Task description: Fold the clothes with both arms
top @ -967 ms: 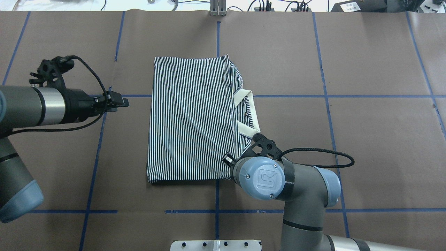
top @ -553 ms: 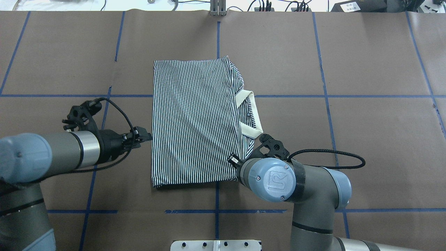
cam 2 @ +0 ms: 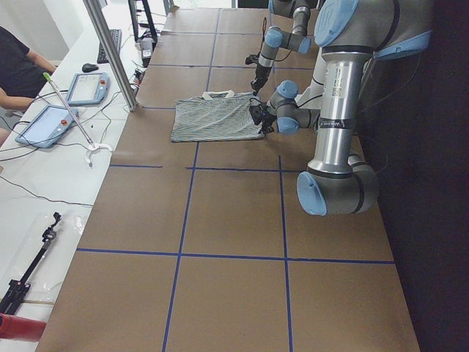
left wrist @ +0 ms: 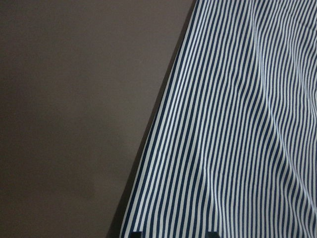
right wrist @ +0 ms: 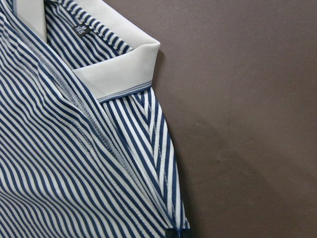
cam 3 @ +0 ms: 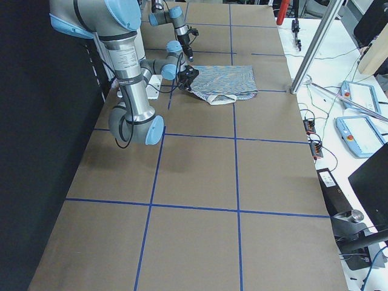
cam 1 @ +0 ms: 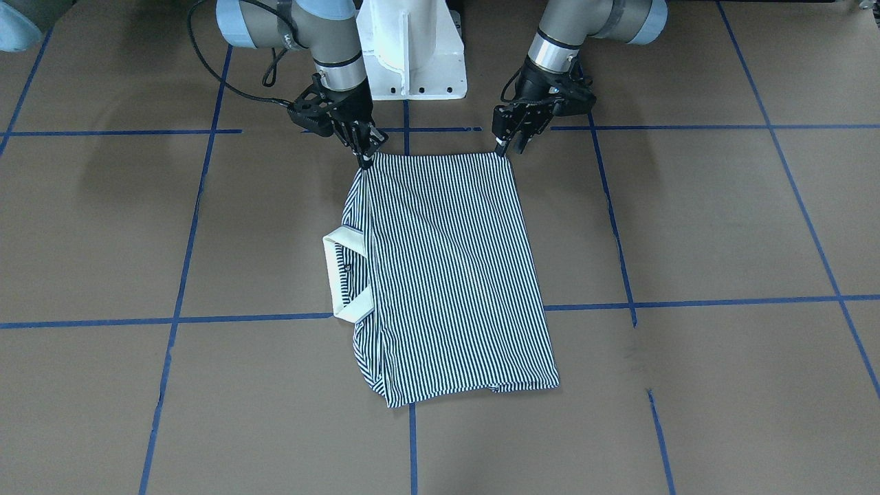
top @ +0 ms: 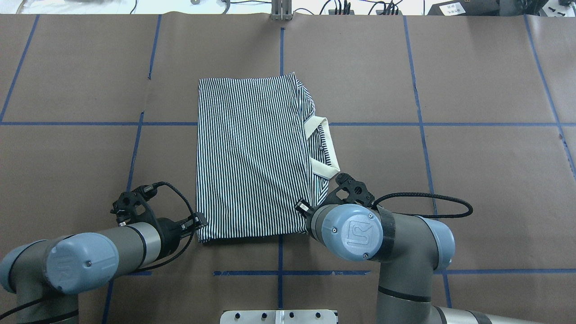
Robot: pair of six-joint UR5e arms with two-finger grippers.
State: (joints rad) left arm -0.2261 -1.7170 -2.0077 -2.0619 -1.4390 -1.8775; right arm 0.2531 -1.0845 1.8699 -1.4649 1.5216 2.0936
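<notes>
With the polo shirt lying folded mid-counter, we are pinching its near right corner in the closed right end effector and straddling the near left corner with the open left end effector, needing every layer caught.

Navy-and-white thin stripes cover the polo shirt, its collar plain cream; the table is brown, gridded with blue tape; the left hand and right hand are black.
</notes>
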